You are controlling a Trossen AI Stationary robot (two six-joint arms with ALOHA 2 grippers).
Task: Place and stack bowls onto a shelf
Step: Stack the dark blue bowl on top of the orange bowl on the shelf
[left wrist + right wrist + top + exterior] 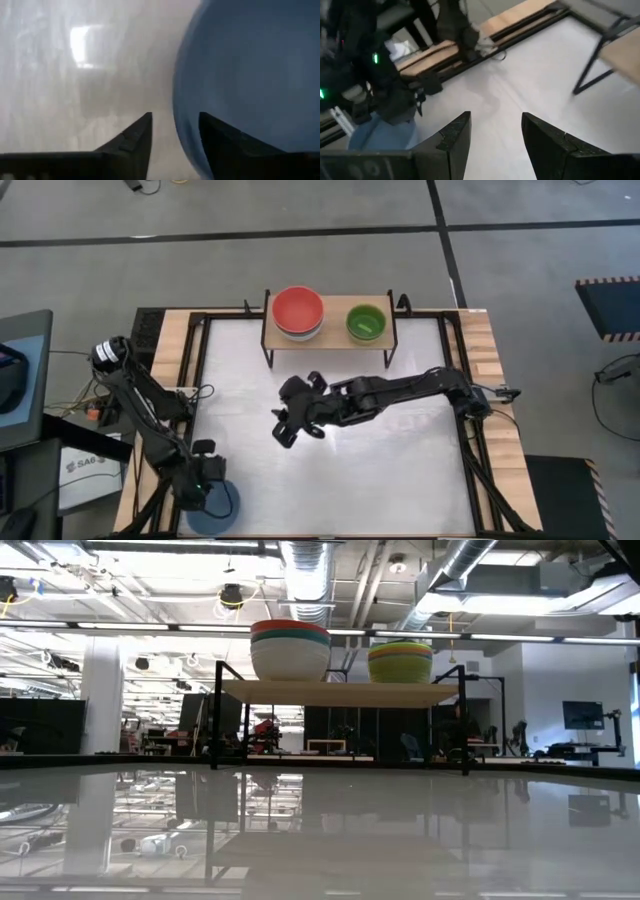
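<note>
High view: left claw (215,498) straddles the blue bowl's (232,502) rim at eleven o'clock (fingers parted); right claw (283,427) open mid-worktop.

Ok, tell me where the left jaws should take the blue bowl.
Grip the blue bowl by its thin rim, coming down from above with one finger inside and one outside. It sits upright and open on the table at the near left corner, and the left gripper already straddles its wall.

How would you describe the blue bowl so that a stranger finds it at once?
Start at the shelf at the table's far edge, then cross to the near left corner. The blue bowl lies there under the left gripper. It is the only bowl off the shelf.
</note>
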